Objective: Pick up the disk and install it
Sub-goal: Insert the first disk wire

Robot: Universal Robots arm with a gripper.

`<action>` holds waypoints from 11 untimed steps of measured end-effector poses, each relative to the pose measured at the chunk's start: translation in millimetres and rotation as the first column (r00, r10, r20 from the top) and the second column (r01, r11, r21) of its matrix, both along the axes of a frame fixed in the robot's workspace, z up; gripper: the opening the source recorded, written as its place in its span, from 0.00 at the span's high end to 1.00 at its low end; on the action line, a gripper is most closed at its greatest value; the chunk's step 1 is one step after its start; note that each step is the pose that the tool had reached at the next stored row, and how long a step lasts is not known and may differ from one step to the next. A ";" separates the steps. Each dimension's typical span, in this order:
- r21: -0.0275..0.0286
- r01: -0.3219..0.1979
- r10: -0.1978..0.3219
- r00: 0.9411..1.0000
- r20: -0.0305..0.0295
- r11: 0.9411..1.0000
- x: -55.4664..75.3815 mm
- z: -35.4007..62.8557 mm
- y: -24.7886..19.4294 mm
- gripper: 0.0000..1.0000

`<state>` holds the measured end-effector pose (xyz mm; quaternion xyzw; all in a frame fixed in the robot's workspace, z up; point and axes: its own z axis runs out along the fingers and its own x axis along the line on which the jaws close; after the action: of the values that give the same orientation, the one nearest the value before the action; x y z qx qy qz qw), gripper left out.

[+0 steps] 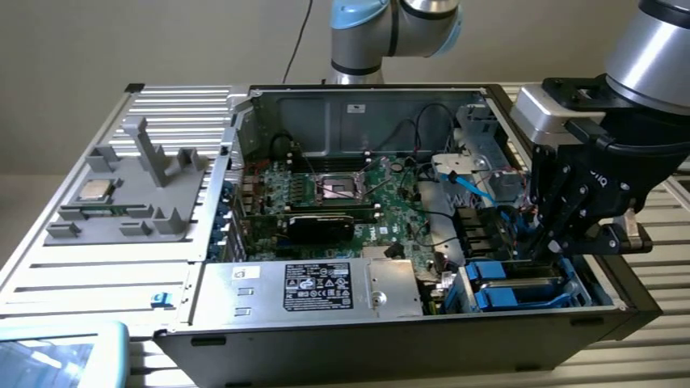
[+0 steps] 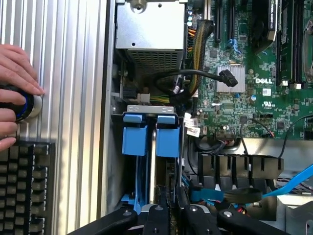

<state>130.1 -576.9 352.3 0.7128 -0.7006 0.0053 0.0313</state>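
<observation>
Where the open computer case [image 1: 377,356] lies on the ribbed metal surface [image 1: 97,267], the corner nearest the gripper [image 1: 548,250] holds a drive cage [image 2: 146,107]. Two bright blue carriers stand in it on edge, side by side. The disk [image 2: 167,141] is the carrier nearer the motherboard [image 2: 254,98]. The second carrier [image 2: 134,139] sits just beside it, toward the case wall.

The fingers [image 2: 157,214] reach down into this cage and stand close together, pinching the disk's near end. The disk runs straight away from them, lengthwise in its slot. It shows a squared blue end tab at the far end and a thin silver-grey edge along the side facing the second carrier.

In the exterior view the same blue carriers [image 1: 518,283] sit low in the cage, under the black gripper body.

Beyond the cage, a silver power supply box [image 2: 149,29] fills the next bay, and a bundle of black and yellow cables [image 2: 195,58] curls out of it. A light blue flat cable [image 1: 469,182] crosses the case floor near the green board.

Outside the case, a grey moulded tray [image 1: 129,202] rests on the surface at the exterior view's left, with a small square silver chip [image 1: 95,191] seated in one pocket.

In the wrist view a person's hand [image 2: 14,68] rests on a round blue-ringed knob [image 2: 27,105], just beside a dark keyboard [image 2: 22,191].
</observation>
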 end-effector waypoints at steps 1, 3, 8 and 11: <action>-0.005 0.000 0.000 1.000 0.000 1.000 0.0 -0.7 0.6 0.84; -0.013 0.001 -0.001 1.000 0.000 1.000 0.0 -2.7 2.3 0.84; -0.023 0.003 -0.003 1.000 0.004 1.000 -1.2 -5.5 4.8 0.84; -0.023 0.006 -0.006 1.000 0.006 1.000 -2.4 -6.1 4.9 0.84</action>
<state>127.7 -572.0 346.3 0.7103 -0.7027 0.0153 0.0376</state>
